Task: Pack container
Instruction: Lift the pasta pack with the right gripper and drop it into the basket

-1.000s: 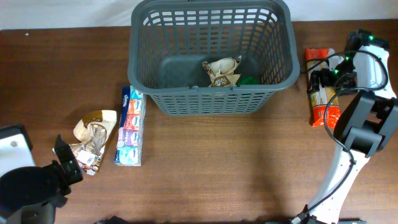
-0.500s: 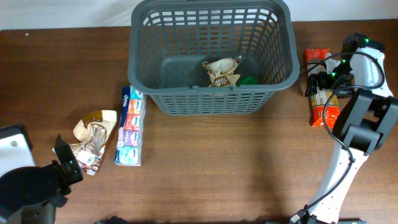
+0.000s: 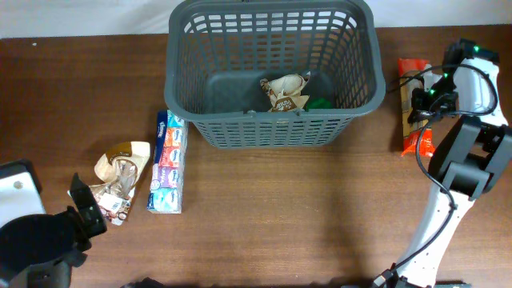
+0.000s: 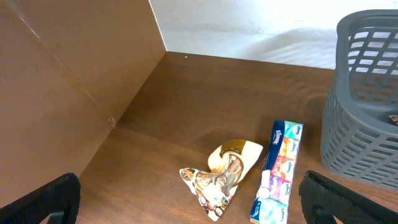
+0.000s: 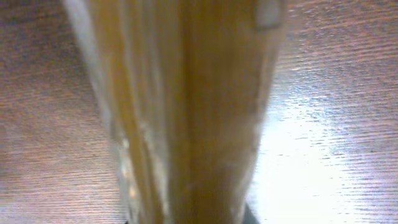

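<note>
Right gripper (image 3: 417, 102) on packet (image 3: 414, 74) beside container (image 3: 272, 132)

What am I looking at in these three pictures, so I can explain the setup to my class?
A robot with two arms is packing a basket on a table. One picture is taken from above; the other two come from small cameras on each wrist. Beside the basket lie a tissue pack and a beige snack packet; inside it are a beige packet and a green item. The left gripper is open and empty. The right gripper is shut on a long orange packet, which fills its blurry close-up.
</note>
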You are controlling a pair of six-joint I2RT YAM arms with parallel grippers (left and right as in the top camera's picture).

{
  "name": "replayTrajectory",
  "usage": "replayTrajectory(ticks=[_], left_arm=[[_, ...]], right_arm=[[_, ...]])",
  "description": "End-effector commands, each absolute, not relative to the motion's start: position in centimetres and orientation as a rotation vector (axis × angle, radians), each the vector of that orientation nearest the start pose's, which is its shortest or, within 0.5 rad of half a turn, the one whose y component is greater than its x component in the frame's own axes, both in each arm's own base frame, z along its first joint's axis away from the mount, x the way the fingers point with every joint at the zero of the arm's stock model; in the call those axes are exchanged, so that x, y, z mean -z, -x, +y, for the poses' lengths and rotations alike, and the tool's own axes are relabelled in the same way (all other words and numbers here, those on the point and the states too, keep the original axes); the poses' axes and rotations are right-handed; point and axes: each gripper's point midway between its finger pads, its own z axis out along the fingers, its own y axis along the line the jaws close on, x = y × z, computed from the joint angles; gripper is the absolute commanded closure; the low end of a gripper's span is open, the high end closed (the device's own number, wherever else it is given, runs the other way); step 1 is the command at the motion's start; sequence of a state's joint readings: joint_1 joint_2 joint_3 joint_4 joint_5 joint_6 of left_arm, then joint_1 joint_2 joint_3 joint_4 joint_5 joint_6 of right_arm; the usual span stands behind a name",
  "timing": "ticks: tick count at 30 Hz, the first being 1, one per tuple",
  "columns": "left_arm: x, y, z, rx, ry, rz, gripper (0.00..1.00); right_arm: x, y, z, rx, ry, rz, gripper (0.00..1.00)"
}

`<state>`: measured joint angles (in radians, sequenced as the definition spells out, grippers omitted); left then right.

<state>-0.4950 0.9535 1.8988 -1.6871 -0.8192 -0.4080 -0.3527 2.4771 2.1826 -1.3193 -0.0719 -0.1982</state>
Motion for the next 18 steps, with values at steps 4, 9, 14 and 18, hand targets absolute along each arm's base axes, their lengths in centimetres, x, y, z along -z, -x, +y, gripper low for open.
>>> replayTrajectory(ticks=[4, 9, 14, 18], left_arm=[[-43.4, -15.0, 6.2, -0.409, 0.300, 2.052, 0.01], [-43.4, -15.0, 6.2, -0.409, 0.300, 2.052, 0.00], [-43.4, -15.0, 6.2, -0.409, 0.300, 2.052, 0.00], [-43.4, -15.0, 6.2, -0.409, 0.300, 2.052, 0.00]], right_arm=[[-6.8, -48.1, -16.0, -0.083, -0.382, 3.003, 0.96], [-17.3, -51.0, -16.8, -0.019, -0.384, 2.731, 0.96], [-30.2, -50.9, -16.6, 0.027, -0.394, 2.377, 0.96], [-39.8, -48.8, -13.8, -0.039, -0.306, 2.150, 0.96]])
